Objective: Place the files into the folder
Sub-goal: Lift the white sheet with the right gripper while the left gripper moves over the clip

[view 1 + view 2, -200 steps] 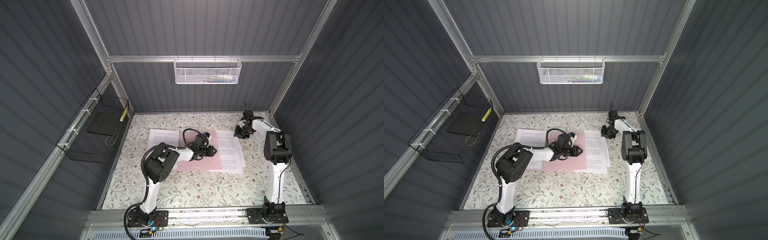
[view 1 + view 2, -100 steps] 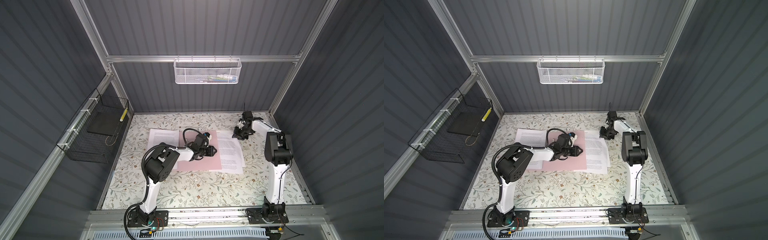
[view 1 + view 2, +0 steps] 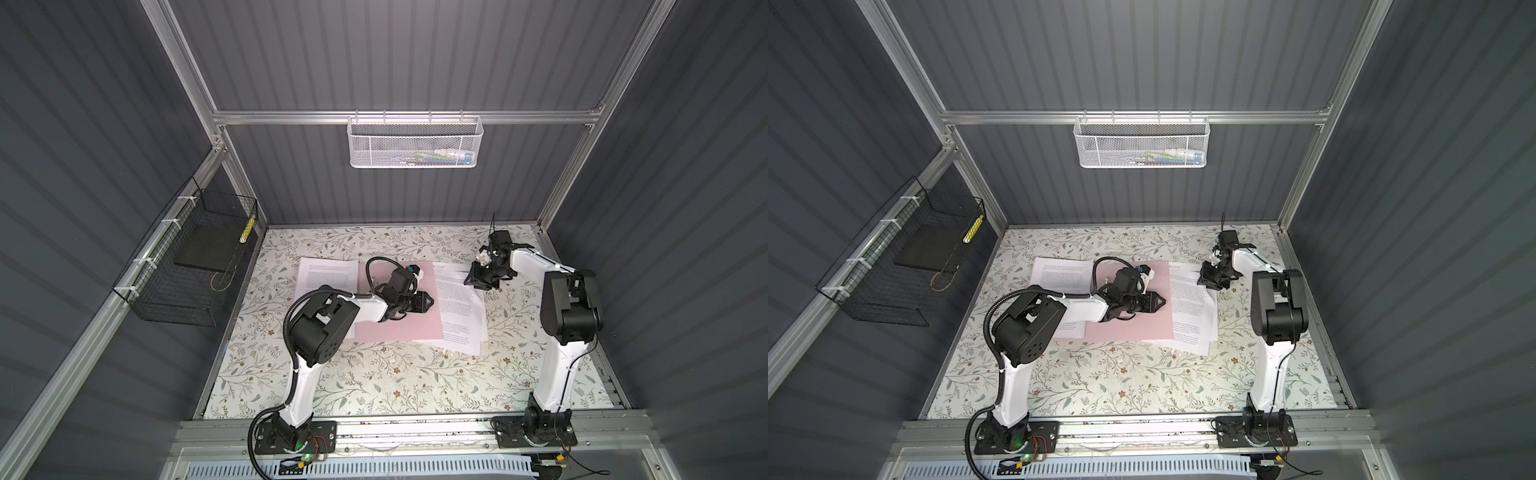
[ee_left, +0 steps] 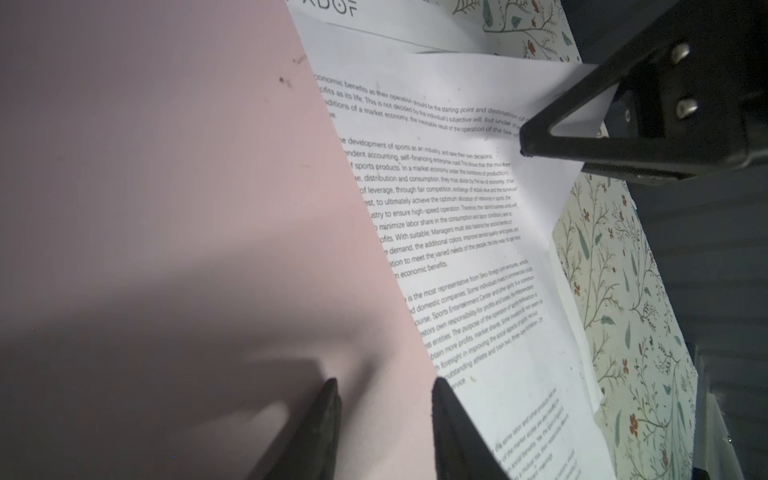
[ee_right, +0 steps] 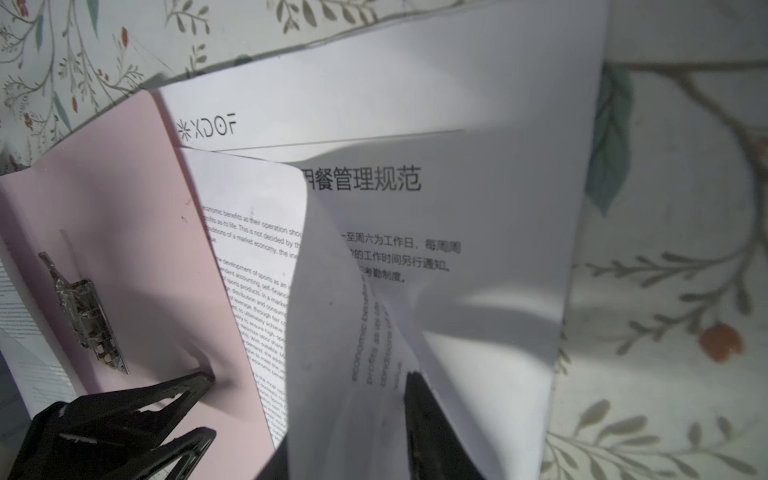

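The pale pink folder lies open in the middle of the floral table. Its metal clip shows in the right wrist view. My left gripper rests on the pink sheet, open, with nothing between its fingers. White printed files lie stacked along the folder's right edge. Another sheet lies at the folder's left. My right gripper is partly open around the far corner of the top file, which curls up off the logo sheet.
A black wire basket holding a dark slab hangs on the left wall. A white mesh basket hangs on the back wall. The left arm's elbow stands over the folder's near left corner. Metal rails edge the table.
My right gripper has shifted slightly nearer with the sheet's corner in it. The left arm has not moved.
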Controlling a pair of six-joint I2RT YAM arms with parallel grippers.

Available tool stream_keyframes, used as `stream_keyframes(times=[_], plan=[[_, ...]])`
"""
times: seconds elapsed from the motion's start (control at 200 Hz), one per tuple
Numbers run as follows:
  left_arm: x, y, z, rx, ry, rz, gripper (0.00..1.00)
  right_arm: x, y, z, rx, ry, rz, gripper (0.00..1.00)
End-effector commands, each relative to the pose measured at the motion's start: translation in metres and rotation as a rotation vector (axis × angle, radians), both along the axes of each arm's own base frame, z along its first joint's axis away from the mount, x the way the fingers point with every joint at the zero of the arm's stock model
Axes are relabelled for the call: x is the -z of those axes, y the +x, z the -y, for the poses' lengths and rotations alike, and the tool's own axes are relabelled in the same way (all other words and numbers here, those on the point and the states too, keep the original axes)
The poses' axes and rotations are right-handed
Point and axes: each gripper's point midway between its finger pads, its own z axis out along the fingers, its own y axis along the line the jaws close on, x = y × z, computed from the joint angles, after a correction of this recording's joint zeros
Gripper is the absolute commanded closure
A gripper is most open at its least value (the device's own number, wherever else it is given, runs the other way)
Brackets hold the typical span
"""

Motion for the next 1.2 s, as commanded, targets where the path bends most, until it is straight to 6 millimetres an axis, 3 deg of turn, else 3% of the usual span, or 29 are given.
stream_keyframes(times=[0.0, 0.19, 0.676, 0.781, 0.871, 0.896, 1.011, 1.191], plan=[[0.028, -0.011, -0.006, 0.005, 0.052, -0.069, 0.61, 0.009, -0.007, 0.013, 0.005, -0.091, -0.024, 0.67], [0.026, -0.01, -0.004, 0.006, 0.041, -0.069, 0.61, 0.014, -0.006, 0.025, 0.009, -0.159, -0.037, 0.64], [0.021, -0.004, -0.01, -0.019, 0.019, -0.058, 0.61, 0.009, -0.017, -0.002, -0.01, 0.001, -0.047, 0.64], [0.019, -0.003, -0.012, -0.03, 0.011, -0.054, 0.61, 0.011, -0.021, 0.003, 0.008, -0.024, -0.047, 0.73], [0.016, -0.002, -0.014, -0.04, 0.003, -0.049, 0.61, 0.01, -0.021, 0.01, 0.029, -0.062, -0.039, 0.95], [0.015, -0.002, -0.014, -0.04, 0.002, -0.047, 0.61, 0.007, -0.02, 0.012, 0.038, -0.075, -0.031, 1.0], [0.0, 0.002, -0.016, -0.048, -0.008, -0.025, 0.61, -0.011, -0.017, 0.018, 0.071, -0.093, 0.032, 1.0], [-0.038, 0.007, -0.021, -0.054, -0.005, 0.041, 0.59, -0.061, -0.017, 0.014, 0.072, -0.058, 0.14, 1.0]])
